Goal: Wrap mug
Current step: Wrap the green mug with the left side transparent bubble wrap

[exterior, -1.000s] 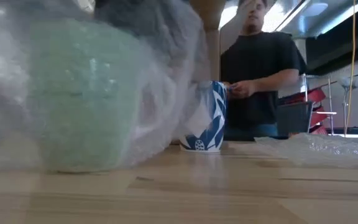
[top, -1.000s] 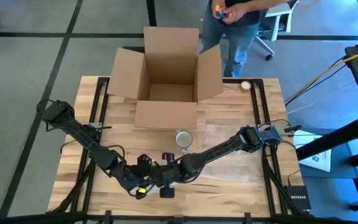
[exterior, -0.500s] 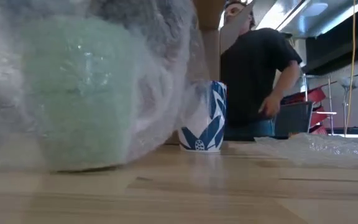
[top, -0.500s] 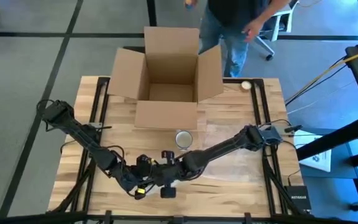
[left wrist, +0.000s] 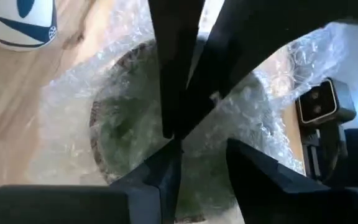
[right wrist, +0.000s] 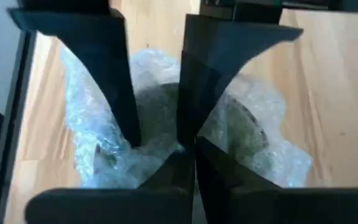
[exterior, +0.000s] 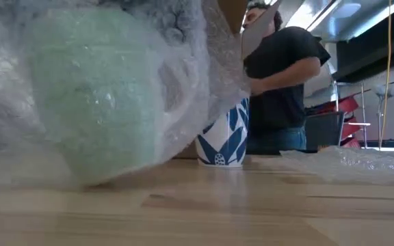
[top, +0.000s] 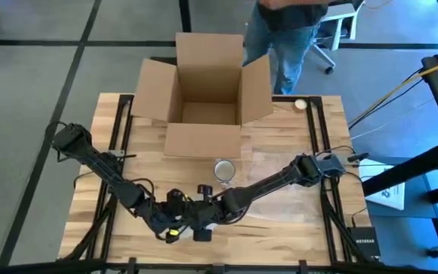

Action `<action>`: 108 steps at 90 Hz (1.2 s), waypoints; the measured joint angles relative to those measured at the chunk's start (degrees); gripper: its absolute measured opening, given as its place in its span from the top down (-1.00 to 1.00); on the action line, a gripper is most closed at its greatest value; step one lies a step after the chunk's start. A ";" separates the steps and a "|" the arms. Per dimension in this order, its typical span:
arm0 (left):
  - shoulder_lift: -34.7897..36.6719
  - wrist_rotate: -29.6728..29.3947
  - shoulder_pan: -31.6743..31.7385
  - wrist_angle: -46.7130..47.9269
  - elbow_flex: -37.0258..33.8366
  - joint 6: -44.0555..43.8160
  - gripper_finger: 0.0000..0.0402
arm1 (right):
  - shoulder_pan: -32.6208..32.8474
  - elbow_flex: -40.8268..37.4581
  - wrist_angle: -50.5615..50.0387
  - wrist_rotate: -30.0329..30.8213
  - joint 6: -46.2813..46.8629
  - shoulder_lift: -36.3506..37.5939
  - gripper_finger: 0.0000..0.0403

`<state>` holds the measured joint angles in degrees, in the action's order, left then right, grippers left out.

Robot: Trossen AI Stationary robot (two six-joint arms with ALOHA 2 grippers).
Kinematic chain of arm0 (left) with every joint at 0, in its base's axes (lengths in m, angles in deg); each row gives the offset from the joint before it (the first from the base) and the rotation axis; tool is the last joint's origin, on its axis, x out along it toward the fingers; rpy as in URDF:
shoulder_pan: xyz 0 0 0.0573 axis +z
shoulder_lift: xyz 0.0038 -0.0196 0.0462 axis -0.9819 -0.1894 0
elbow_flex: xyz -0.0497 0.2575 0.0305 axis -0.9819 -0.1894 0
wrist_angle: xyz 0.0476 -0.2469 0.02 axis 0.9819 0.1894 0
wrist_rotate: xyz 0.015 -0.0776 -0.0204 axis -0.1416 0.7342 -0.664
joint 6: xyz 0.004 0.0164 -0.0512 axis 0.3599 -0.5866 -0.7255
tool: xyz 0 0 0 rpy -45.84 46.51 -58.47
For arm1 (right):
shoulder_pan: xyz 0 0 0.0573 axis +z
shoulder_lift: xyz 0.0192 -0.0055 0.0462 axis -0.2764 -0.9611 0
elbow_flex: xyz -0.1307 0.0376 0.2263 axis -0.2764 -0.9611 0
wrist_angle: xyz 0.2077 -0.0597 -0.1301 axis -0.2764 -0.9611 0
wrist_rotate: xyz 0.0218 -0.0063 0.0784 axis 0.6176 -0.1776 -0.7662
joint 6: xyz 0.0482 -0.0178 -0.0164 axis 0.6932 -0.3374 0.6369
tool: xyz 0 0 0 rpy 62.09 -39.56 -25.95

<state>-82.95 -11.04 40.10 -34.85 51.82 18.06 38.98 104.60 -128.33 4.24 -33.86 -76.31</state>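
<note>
A green mug wrapped in clear bubble wrap stands tilted near the table's front edge, resting on its lower edge. Seen from above, the mug's mouth is covered by wrap. Both grippers meet over it: my left gripper from the left, its fingers a short way apart with wrap between them, and my right gripper from the right, shut on the wrap. In the high view the arms hide the mug. A blue-and-white patterned mug stands upright behind it, unwrapped. My left gripper has bunched bubble wrap over the mug's top between its two fingers, coming from above and the left. Whether the mug's wall is between them too, I cannot tell. My right gripper pinches a fold of the wrap at its fingertips, right beside the left fingers, slanting down from the right. The wrapped mug sits tilted below both grippers.
An open cardboard box stands at the table's far side. A loose sheet of bubble wrap lies on the right of the table. A small round thing sits at the far right corner. A person stands beyond the far edge.
The wrapped green mug has tipped from upright to tilted, one side of its base lifting off the table. The wrap above it has been drawn over toward the patterned mug. Both grippers have stayed together over the mug. The person behind has moved.
</note>
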 joint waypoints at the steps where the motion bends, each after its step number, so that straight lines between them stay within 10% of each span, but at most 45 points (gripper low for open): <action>1: 0.01 0.00 0.00 0.00 0.00 0.00 0.45 | 0.00 -0.01 -0.01 0.03 0.01 0.00 1.00; 70: 0.32 1.55 0.05 -0.17 0.17 -1.53 0.45 | 3.93 5.99 -8.90 -6.63 -12.90 6.36 0.96; 108: 0.38 2.80 0.50 -0.18 0.24 -1.46 0.45 | 6.35 5.97 -3.22 -2.73 -21.39 3.55 0.00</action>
<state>-82.57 -8.24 40.60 -35.03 52.06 16.59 45.33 110.57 -131.55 1.51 -55.24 -72.76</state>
